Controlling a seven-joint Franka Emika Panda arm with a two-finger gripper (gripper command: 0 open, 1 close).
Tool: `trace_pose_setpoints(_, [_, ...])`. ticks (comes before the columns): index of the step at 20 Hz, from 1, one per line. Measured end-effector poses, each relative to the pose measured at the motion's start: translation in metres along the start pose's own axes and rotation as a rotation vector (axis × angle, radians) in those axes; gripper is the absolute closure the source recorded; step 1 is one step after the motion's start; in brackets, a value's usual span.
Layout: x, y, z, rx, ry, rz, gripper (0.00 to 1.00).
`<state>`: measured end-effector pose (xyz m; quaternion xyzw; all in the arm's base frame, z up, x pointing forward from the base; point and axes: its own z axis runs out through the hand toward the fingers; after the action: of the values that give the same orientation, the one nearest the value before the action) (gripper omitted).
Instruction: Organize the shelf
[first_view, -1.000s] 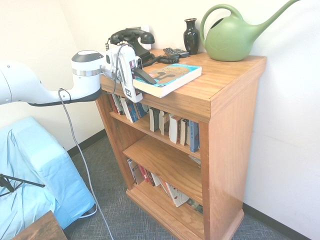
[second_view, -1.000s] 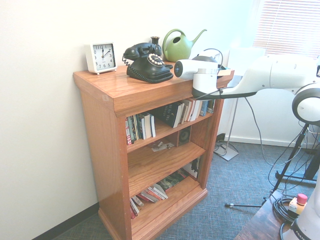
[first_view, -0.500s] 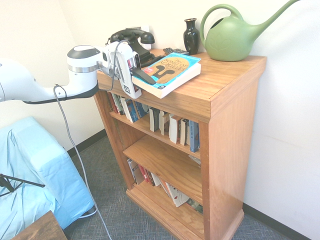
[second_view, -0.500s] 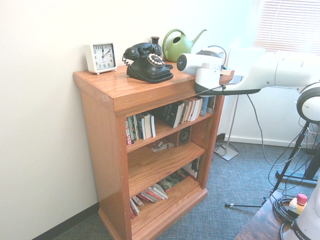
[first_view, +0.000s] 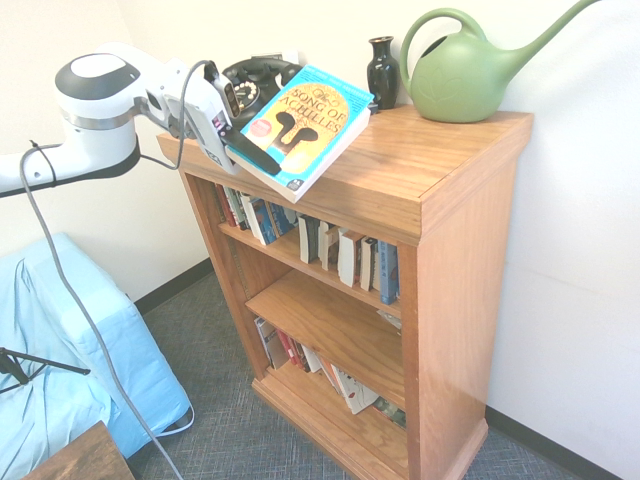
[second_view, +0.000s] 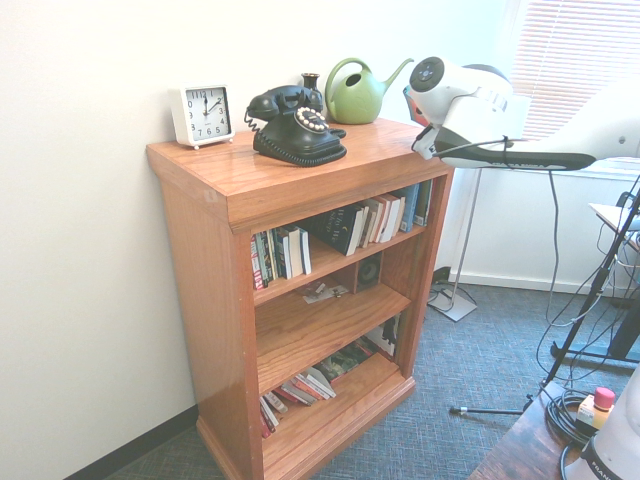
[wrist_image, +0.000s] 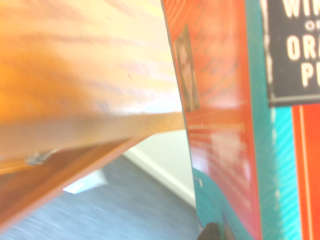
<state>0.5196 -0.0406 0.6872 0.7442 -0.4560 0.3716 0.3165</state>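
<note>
The shelf (first_view: 440, 190) is a waist-high bookcase of orange-brown wood with a thick top and three tiers holding several books. My gripper (first_view: 250, 158) is shut on the lower edge of a turquoise and orange paperback (first_view: 298, 120), which is lifted off the top and tilted steeply, cover facing out. In the second exterior view the arm's wrist (second_view: 450, 95) hovers above the front right corner of the shelf (second_view: 280, 185); the book is hidden behind it. The wrist view shows the paperback's back cover (wrist_image: 225, 115) beside the shelf's top edge (wrist_image: 80, 100).
On the shelf's top stand a black rotary telephone (second_view: 293, 125), a dark vase (first_view: 383, 70), a green watering can (first_view: 470, 65) and a white clock (second_view: 203, 113). A light blue covered seat (first_view: 60, 340) sits on the left. A dark wooden table corner (first_view: 85, 455) is near.
The gripper closed on the paperback, then raised it off the shelf's top and tipped it from flat to steeply tilted. The wrist rose and swung up.
</note>
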Motion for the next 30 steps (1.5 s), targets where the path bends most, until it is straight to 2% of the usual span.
trace_pose_setpoints(4, [-0.017,0.05,-0.003,0.126,-0.065,0.048,1.0])
trace_pose_setpoints(7, [-0.051,0.073,-0.005,0.209,-0.11,0.051,1.0])
trace_pose_setpoints(13, [-0.15,0.106,-0.016,0.385,-0.204,0.034,1.0])
trace_pose_setpoints(18, [-0.233,0.131,0.006,0.467,-0.26,0.006,1.0])
trace_pose_setpoints(22, [-0.244,0.124,0.01,0.508,-0.287,-0.03,1.0])
trace_pose_setpoints(30, [-0.263,0.081,0.014,0.6,-0.356,-0.142,1.0])
